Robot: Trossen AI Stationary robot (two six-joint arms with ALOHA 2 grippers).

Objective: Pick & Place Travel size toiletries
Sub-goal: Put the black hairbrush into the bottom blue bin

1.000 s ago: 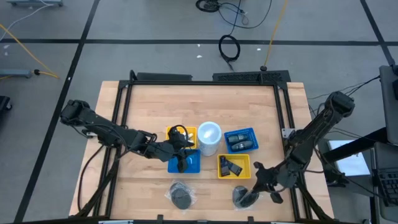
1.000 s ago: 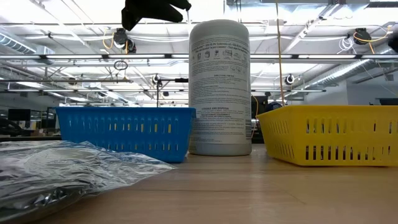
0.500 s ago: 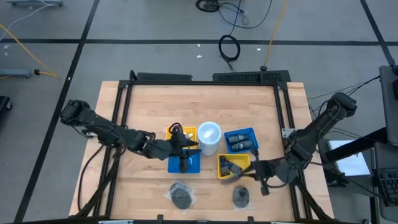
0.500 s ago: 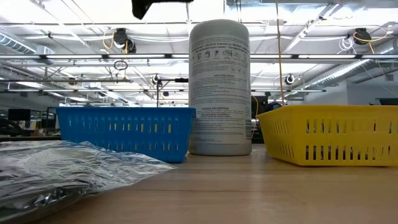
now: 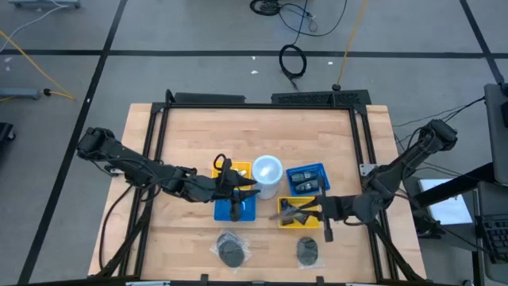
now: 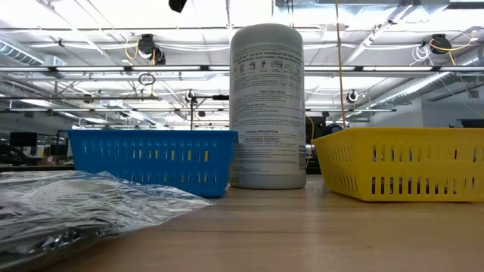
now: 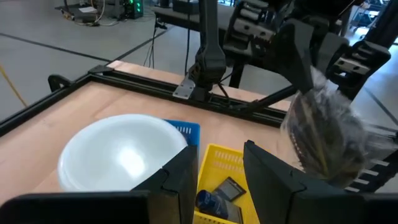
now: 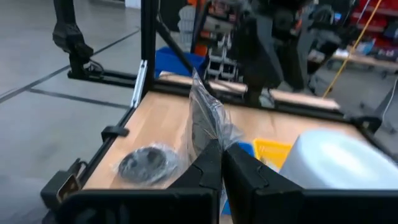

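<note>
My right gripper (image 5: 297, 211) is shut on a dark piece in clear wrap (image 5: 284, 210), above the near yellow basket (image 5: 311, 221). That basket holds dark little packs (image 7: 224, 190). Two more wrapped dark round pieces (image 5: 230, 251) (image 5: 307, 251) lie flat on the table by its near edge. My left gripper (image 5: 240, 186) is open and empty. It hovers over the blue basket (image 5: 246, 210) and the yellow basket (image 5: 238, 168) left of the white tub (image 5: 267, 175). My right gripper pinches the clear wrap (image 8: 205, 121) between its two shut fingers (image 8: 242, 177), coming level from the table's right. The wrap stands out past the fingertips. The piece is lifted clear, its dark bulk (image 7: 320, 140) hanging free in the left wrist view.
The tall white tub (image 6: 267, 106) stands between the baskets. A second blue basket (image 5: 308, 178) with dark items sits to its right. Dark rails (image 5: 262, 99) frame the table. Bare wood lies toward the far edge (image 5: 262, 131). In the low view a wrapped piece (image 6: 76, 215) lies nearest.
My right gripper has moved from the wrapped piece at the near edge up, toward the table's left and far side, over the near yellow basket, carrying a clear-wrapped piece lifted clear. My left gripper has risen, leaving the top of the low view.
</note>
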